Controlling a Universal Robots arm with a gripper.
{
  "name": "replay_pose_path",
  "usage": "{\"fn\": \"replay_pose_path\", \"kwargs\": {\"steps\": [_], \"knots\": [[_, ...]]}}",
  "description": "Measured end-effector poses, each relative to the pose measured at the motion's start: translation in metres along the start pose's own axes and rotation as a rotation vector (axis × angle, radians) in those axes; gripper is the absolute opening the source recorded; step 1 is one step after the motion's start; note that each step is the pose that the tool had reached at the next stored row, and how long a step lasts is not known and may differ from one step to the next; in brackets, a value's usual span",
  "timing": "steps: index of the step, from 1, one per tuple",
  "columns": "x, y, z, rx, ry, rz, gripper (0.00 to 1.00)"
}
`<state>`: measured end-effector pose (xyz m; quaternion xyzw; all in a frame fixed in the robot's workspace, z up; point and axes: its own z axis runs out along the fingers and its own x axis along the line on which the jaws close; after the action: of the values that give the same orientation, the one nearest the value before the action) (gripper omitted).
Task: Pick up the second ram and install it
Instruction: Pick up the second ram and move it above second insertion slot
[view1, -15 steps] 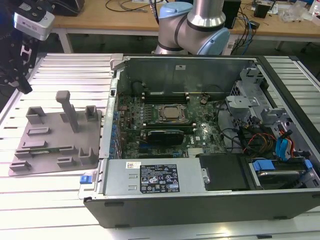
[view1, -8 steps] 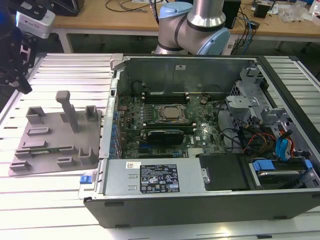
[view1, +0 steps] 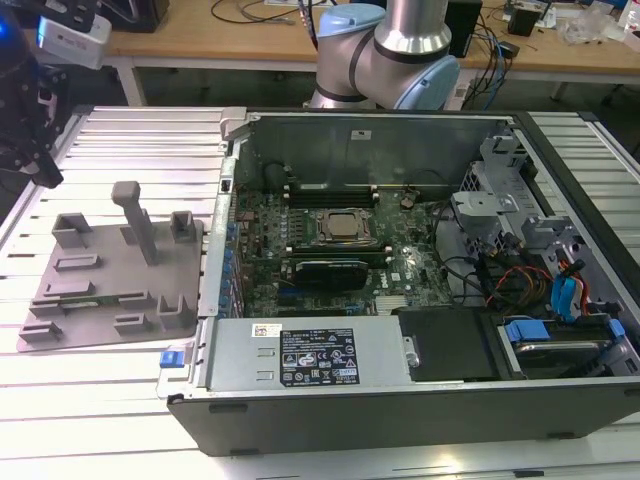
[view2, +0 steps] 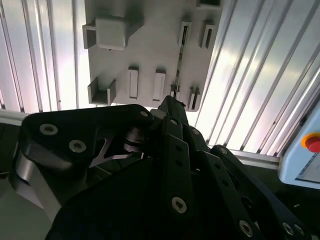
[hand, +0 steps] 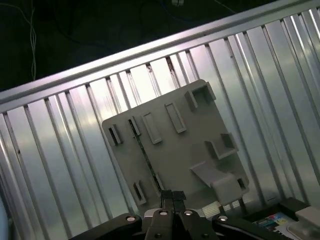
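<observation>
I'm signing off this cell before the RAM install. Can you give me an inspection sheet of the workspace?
Surface: ribbed aluminium table carrying a grey fixture plate and an open computer case.
Job's things: second ram stands on edge in the fixture plate's slots, not gripped.
Clutter: nothing seen.
Grippers: gripper shut, holding nothing, over the plate's edge near one end of the ram.
Cables: red and blue cables inside the case; desk cables behind it.
Surroundings: wooden desk behind the table; a red button on a device beside it.
</observation>
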<state>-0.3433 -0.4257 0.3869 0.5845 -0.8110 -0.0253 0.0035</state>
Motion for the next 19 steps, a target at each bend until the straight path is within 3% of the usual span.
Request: {"fn": "replay_pose_path", "kwargs": {"steps": [9, 13, 19], "knots": [[0.0, 0.0, 0.0, -0.0026, 0.005, -0.111, 0.08], [0.0, 0.0, 0.0, -0.0049, 0.0092, -0.204, 0.08], [0.0, 0.0, 0.0, -0.0067, 0.0128, -0.282, 0.08]]}}
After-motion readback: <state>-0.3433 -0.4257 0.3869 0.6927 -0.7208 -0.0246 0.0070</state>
